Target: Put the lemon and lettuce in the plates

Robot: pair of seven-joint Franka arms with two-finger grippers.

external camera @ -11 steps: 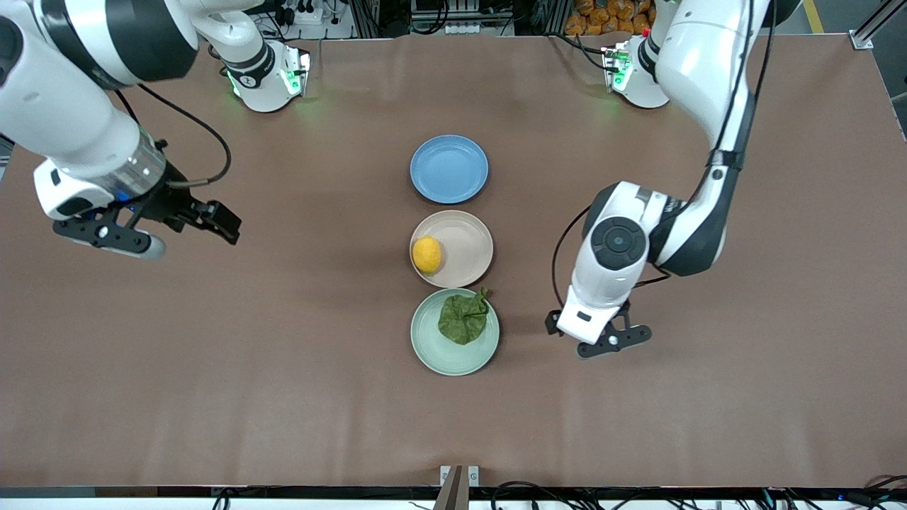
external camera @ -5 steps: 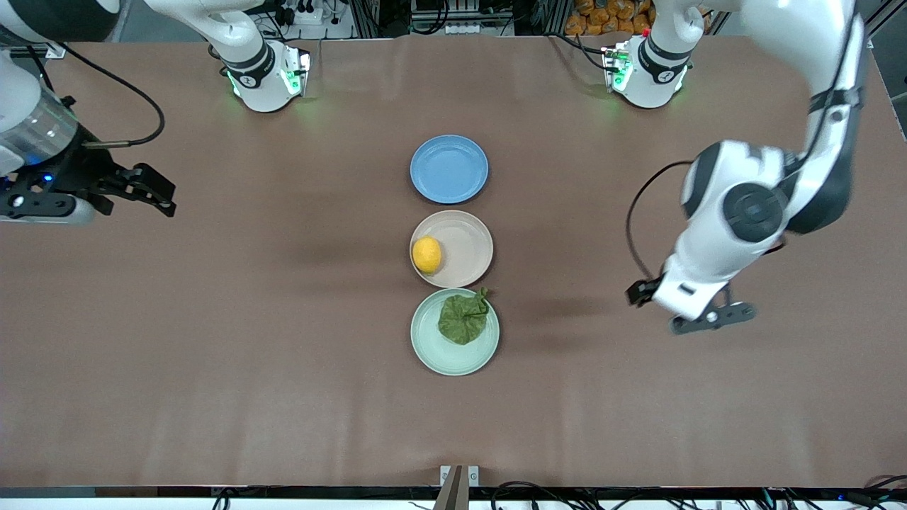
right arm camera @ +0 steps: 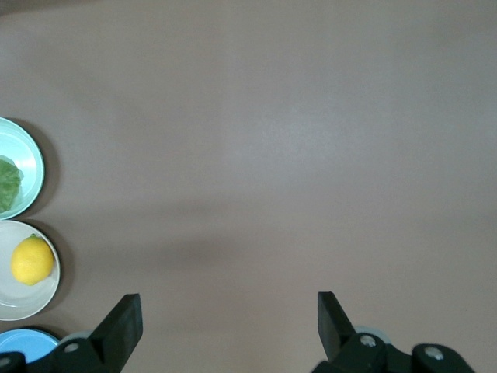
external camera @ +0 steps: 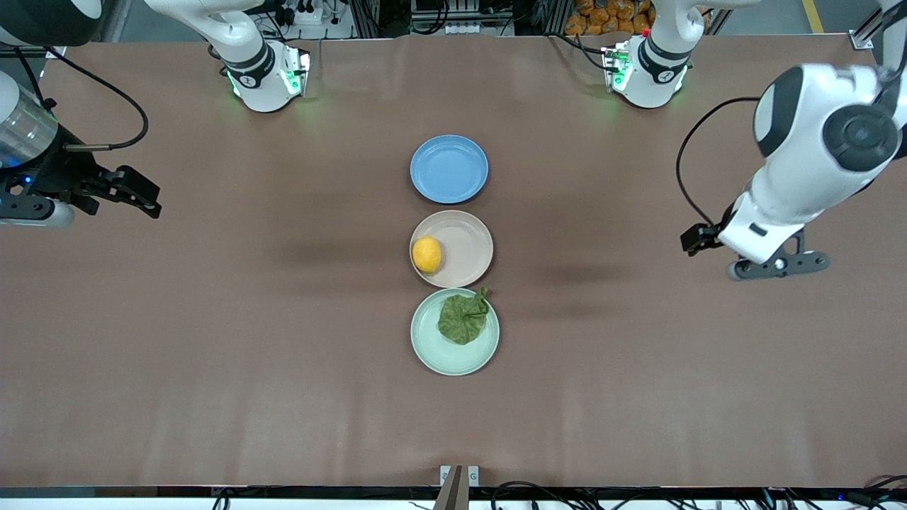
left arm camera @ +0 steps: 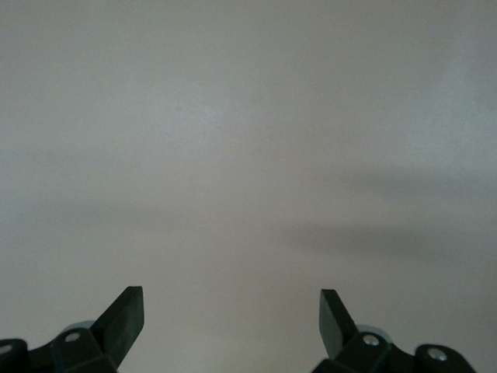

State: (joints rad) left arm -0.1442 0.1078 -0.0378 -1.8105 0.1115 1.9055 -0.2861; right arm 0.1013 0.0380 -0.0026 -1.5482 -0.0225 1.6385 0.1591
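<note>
The yellow lemon (external camera: 426,254) lies in the beige plate (external camera: 469,239), against its rim on the right arm's side. Nearer to the front camera, the dark-green lettuce (external camera: 463,319) rests in the mint plate (external camera: 436,354), one tip reaching over the rim. My right gripper (external camera: 138,193) hangs open and empty over bare table at the right arm's end. My left gripper (external camera: 698,239) is open and empty over bare table at the left arm's end. The right wrist view shows the lemon (right arm camera: 32,260), the lettuce (right arm camera: 8,185) and open fingers (right arm camera: 124,318). The left wrist view shows only open fingers (left arm camera: 128,311) over tabletop.
An empty blue plate (external camera: 449,168) sits in line with the other two plates, farther from the front camera than the beige one. The two arm bases (external camera: 266,74) (external camera: 641,71) stand along the table's edge. Brown tabletop (external camera: 248,354) stretches on both sides of the plates.
Both arms have swung away from the plates toward their own ends of the table, open throughout. The lemon and the lettuce have not moved.
</note>
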